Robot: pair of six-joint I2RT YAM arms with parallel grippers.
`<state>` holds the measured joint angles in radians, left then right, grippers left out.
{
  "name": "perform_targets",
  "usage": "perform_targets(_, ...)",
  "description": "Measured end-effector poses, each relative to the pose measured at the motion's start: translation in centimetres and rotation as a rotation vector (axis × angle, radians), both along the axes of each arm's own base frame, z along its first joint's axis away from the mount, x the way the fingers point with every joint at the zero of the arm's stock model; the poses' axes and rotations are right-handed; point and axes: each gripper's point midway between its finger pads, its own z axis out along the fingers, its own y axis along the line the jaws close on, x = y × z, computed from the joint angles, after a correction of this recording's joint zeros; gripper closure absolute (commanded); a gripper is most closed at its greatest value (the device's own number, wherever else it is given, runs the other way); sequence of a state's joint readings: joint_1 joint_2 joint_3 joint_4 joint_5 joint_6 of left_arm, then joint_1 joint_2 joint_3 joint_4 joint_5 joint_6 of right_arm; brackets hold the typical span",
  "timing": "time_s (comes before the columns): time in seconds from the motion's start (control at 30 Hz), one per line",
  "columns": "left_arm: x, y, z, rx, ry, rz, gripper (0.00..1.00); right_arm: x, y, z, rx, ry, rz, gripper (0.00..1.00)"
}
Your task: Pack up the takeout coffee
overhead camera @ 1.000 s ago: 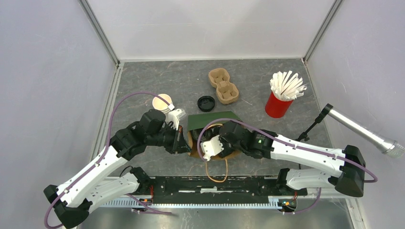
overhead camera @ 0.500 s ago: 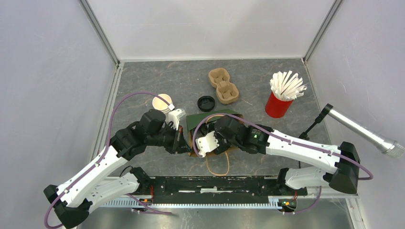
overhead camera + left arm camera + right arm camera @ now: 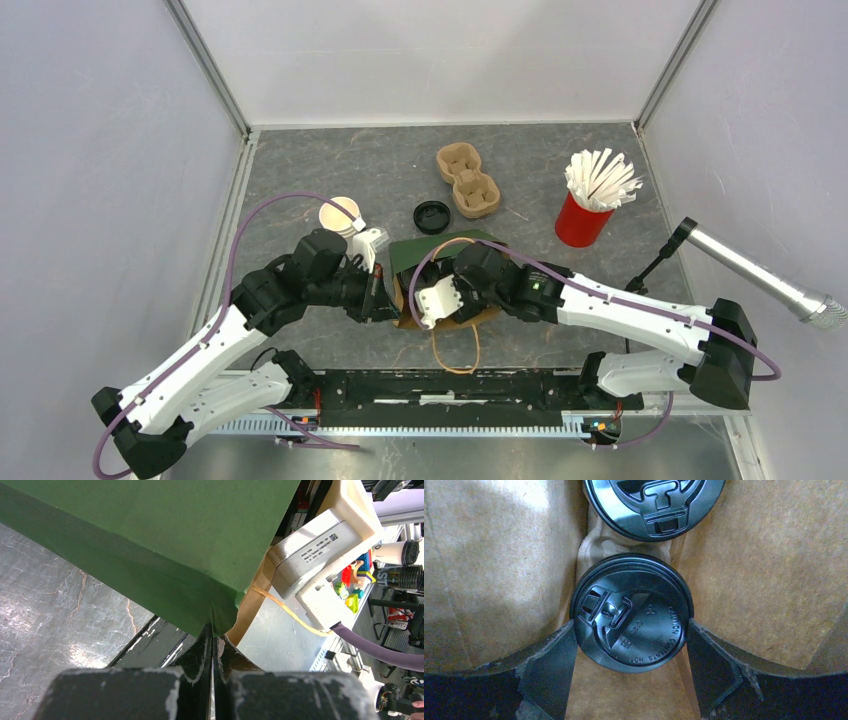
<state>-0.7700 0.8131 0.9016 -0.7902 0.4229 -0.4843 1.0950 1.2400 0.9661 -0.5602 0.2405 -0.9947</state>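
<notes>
Found coffee cup (image 3: 631, 612) upright inside green paper bag (image 3: 150, 545), viewed straight down onto black lid. Read raised lettering along lid rim: "CAUTION CONTENTS HOT"; could not read smaller marks near centre. Noted right gripper (image 3: 631, 626) spread wide, fingers (image 3: 549, 665) pressed against lid rim on both sides, holding cup. Saw second black lid (image 3: 654, 505) just beyond, parted by a narrow gap. Recorded brown bag walls close beside both fingers; little sideways room. Found left gripper (image 3: 212, 632) pinched flat on bag edge at a fold. Noted printed label on white camera housing (image 3: 320, 545), too small to read. Observed bare table (image 3: 330, 170) beyond bag; loose lid (image 3: 432, 216) near, pulp tray (image 3: 467, 180) and red straw cup (image 3: 580, 222) farther off.
</notes>
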Motion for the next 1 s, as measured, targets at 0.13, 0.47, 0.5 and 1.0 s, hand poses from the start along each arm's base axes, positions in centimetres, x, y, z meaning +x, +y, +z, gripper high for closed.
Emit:
perform_targets(0.13,-0.05,-0.06,-0.05,0.000,0.005,-0.004,0.98,0.03,0.08,-0.07,0.005,0.001,0.005,0.31)
perform_targets(0.47,-0.28,-0.32,-0.27,0.001,0.028,-0.021,0.98,-0.20,0.40,-0.25,0.013,0.015,0.022,0.31)
perform_targets(0.5,-0.30,-0.33,-0.28,0.002,0.029,-0.023,0.98,-0.25,0.40,-0.27,0.012,0.018,0.023,0.31)
perform_targets(1.0,-0.30,-0.38,-0.53,0.010,0.038,-0.027,0.98,-0.43,0.88,-0.41,0.010,0.035,0.045,0.31)
